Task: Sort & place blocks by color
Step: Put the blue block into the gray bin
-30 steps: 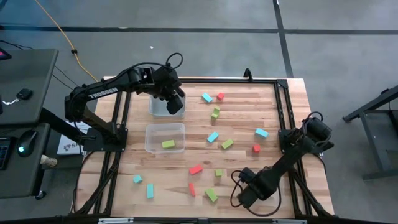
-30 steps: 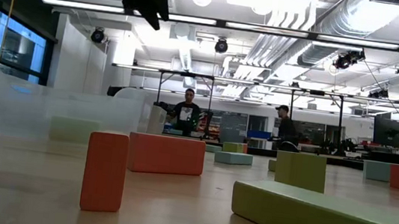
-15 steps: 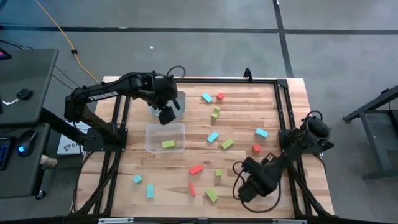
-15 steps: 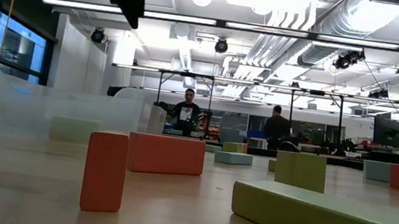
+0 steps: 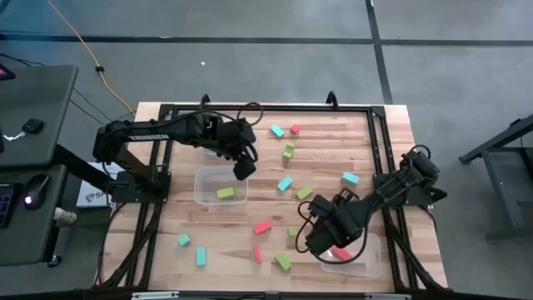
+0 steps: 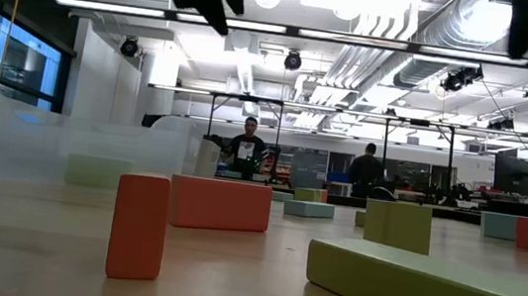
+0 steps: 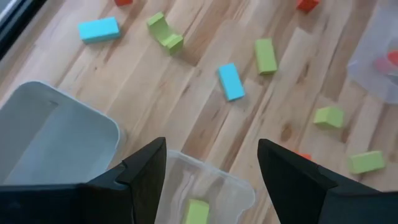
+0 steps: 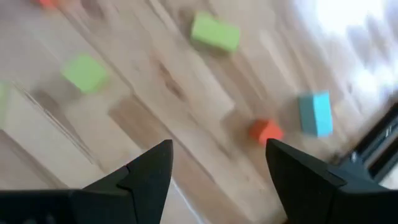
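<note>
Small cyan, green and red blocks lie scattered flat on the wooden table (image 5: 333, 146), among them a cyan one (image 5: 285, 183) and a red one (image 5: 262, 226). One green block (image 5: 225, 192) lies in the middle clear bin (image 5: 202, 185). A red block (image 5: 340, 252) lies in the clear bin (image 5: 371, 262) at the near right. My left gripper (image 5: 243, 171) hangs open above the middle bin's right rim, nothing between its fingers (image 7: 146, 177). My right gripper (image 5: 319, 242) hangs open above the table beside the near-right bin, also holding nothing (image 8: 217, 180).
A third clear bin (image 5: 218, 143) stands at the far left, partly under my left arm; it shows no blocks in the left wrist view (image 7: 56, 143). A black frame (image 5: 379, 150) borders the table. People stand in the room beyond (image 6: 247, 151).
My left gripper has swung from above the far-left bin toward the table's right and near side, to the middle bin's right rim. My right gripper has risen and moved toward the far edge, tipping more steeply down. No block has moved.
</note>
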{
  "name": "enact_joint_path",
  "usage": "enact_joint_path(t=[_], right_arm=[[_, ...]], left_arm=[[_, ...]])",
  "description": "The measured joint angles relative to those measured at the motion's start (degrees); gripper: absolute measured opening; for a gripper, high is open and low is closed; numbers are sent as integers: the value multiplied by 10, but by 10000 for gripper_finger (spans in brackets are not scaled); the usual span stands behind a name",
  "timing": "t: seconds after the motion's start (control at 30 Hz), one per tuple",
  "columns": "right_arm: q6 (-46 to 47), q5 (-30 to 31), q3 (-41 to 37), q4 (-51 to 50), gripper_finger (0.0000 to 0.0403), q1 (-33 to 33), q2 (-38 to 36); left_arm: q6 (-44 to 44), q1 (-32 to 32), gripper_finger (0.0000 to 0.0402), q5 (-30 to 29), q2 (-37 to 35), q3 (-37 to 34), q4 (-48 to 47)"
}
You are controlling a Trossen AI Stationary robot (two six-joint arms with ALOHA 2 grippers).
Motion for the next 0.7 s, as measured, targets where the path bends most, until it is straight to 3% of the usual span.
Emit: enact_joint_path(t=[0.37,0.7], right_arm=[[-14,142,29,-1,248,-35,-80],[2,195,29,0,248,-68,-150]], left_arm=[[23,5,229,-1,91,0,74],[-5,13,229,-2,159,0,158]])
